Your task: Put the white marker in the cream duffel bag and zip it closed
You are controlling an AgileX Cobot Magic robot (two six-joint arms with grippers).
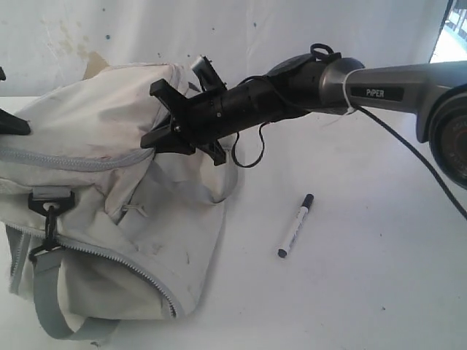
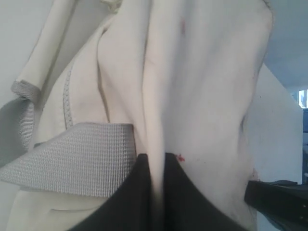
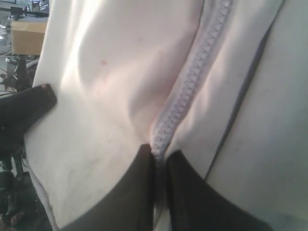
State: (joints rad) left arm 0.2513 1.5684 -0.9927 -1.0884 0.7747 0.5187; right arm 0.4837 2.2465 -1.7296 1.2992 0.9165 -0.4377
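The white marker [image 1: 295, 227], black cap at its far end, lies on the white table to the right of the cream duffel bag [image 1: 109, 211], outside it. My right gripper [image 1: 149, 138] reaches across onto the bag's top. In the right wrist view this right gripper [image 3: 160, 152] is shut on the grey zipper [image 3: 192, 82] line, pinching it with the fabric around it. My left gripper [image 2: 156, 156] is shut on a raised fold of the bag's cream fabric [image 2: 192, 86], beside a grey strap [image 2: 72, 159]. Only a black part of the left gripper [image 1: 13, 124] shows at the exterior view's left edge.
A black clip [image 1: 49, 208] and grey straps [image 1: 47, 292] hang on the bag's front. A second zipper [image 1: 124, 262] runs along its lower side. The right arm's cable [image 1: 408, 157] hangs above the table behind the marker. A white backdrop stands behind.
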